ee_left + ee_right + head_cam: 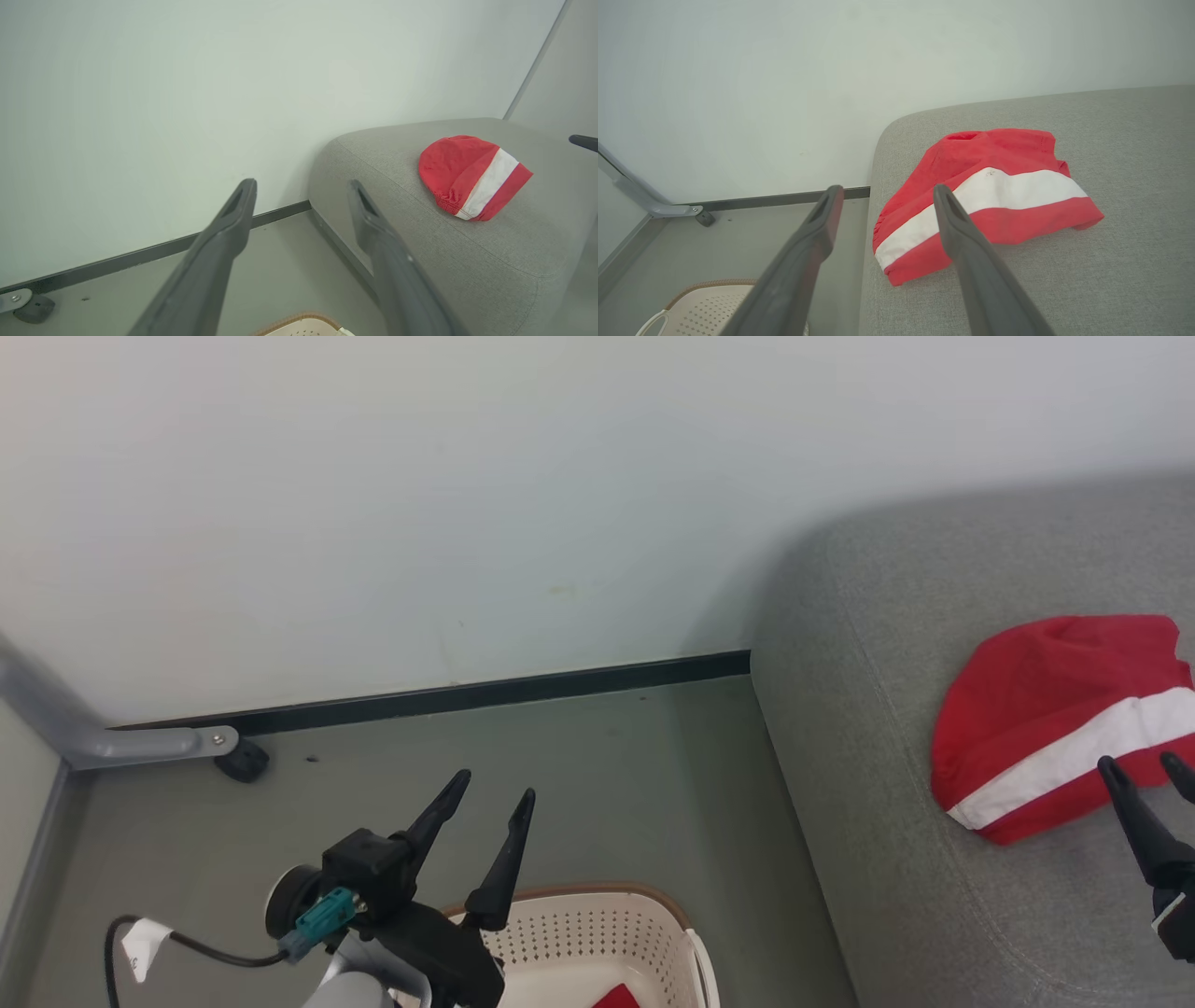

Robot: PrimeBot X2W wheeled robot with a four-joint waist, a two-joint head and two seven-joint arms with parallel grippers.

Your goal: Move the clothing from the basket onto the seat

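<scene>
- Red garment (1046, 709) with a white band lies on the grey seat (887, 756) — right gripper (1137, 762), fingers apart, at its near edge.
- Left gripper (496, 784), fingers apart, by the basket (597, 933) — red fabric (618, 999) inside.

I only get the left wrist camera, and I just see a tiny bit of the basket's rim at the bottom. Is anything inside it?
Observer: Yes. The head view shows a bit of red clothing inside the basket.
Operator: Where's my left gripper compared to the basket?
Observer: In the head view the left gripper shows over the basket's left corner, fingers pointing toward the wall.
Operator: What's the other gripper doing?
Observer: The right gripper is open and empty, pointing at the garment that lies on the seat.
</scene>
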